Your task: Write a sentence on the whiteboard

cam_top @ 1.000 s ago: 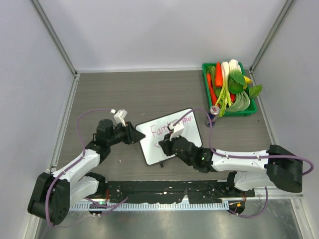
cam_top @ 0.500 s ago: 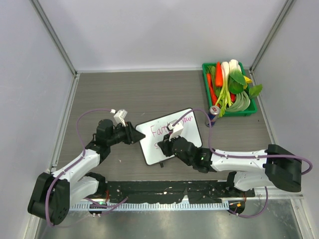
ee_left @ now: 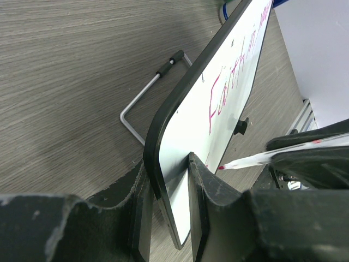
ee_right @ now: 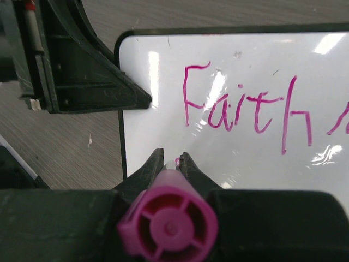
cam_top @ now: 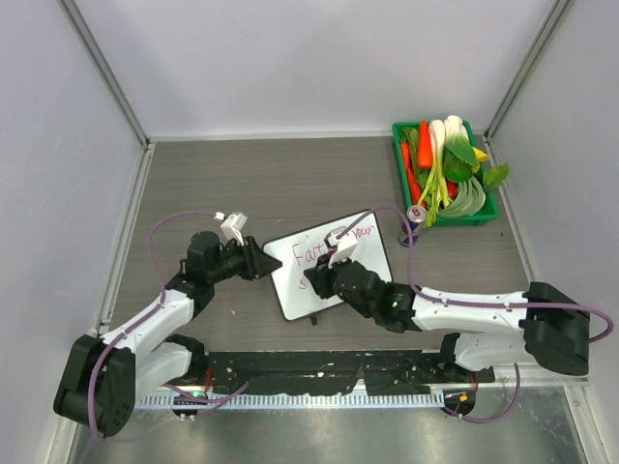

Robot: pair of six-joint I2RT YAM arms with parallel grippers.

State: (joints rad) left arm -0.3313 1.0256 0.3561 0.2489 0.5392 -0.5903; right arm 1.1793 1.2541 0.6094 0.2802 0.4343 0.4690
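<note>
The whiteboard [cam_top: 288, 282] stands tilted on the table's middle, and my left gripper [cam_top: 262, 263] is shut on its left edge. In the left wrist view the two fingers [ee_left: 204, 185] pinch the dark rim of the whiteboard [ee_left: 229, 93]. The sentence [ee_right: 245, 112] shows pink "Faith" in the right wrist view, with more pink words to the right of it, toward the board's upper right corner [cam_top: 363, 231]. My right gripper [ee_right: 170, 155] is shut on a pink marker [ee_right: 168, 221]. The marker's tip [ee_left: 221, 167] sits at the board face, below the "F", near the left corner.
A green tray [cam_top: 490, 209] of vegetables stands at the back right, with a small can [cam_top: 417, 214] beside it. A bent wire stand [ee_left: 143, 101] lies on the table behind the board. Grey walls enclose the table on three sides.
My right gripper with the marker has risen slightly. The left arm and the board have stayed still.
</note>
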